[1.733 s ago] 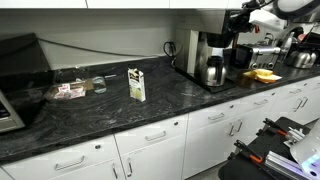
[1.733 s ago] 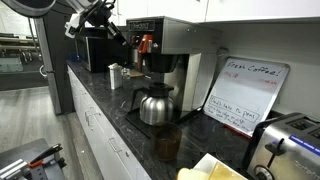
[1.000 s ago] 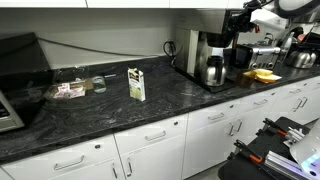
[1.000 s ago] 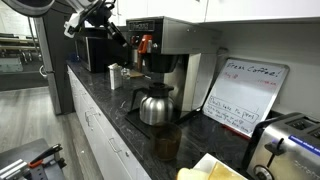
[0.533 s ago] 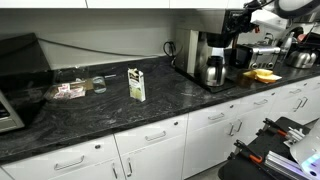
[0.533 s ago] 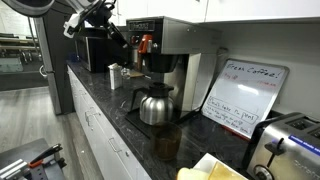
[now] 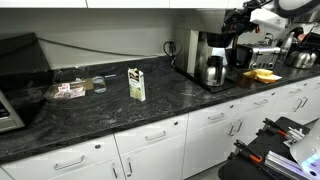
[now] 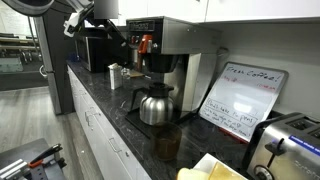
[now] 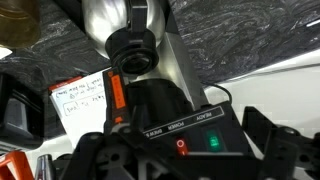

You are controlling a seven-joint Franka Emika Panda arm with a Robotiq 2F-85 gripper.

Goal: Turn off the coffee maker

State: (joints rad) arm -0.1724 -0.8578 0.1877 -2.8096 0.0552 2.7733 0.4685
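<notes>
The coffee maker (image 7: 207,48) stood upright at the back of the dark counter (image 7: 100,115), against the wall. Its long axis was vertical and its front faced the counter's edge. A steel carafe (image 8: 155,105) sat on its base. Cabinets hung close above the machine, so there was little room overhead. A stretch of counter lay open between it and a carton (image 7: 136,83). On its other side a whiteboard (image 8: 243,100) leaned just beside it, with a toaster (image 8: 288,145) further along.

The whiteboard's heading seemed to read "Free Coffee!"; the lines below were too small to read. In the wrist view, small white lettering on the machine's black top read "READY", "POWER" and "BREW", and a red switch (image 9: 181,148) and a green light (image 9: 213,142) sat side by side.

The gripper (image 9: 185,158) hung over that top with its jaws spread apart, holding nothing.
</notes>
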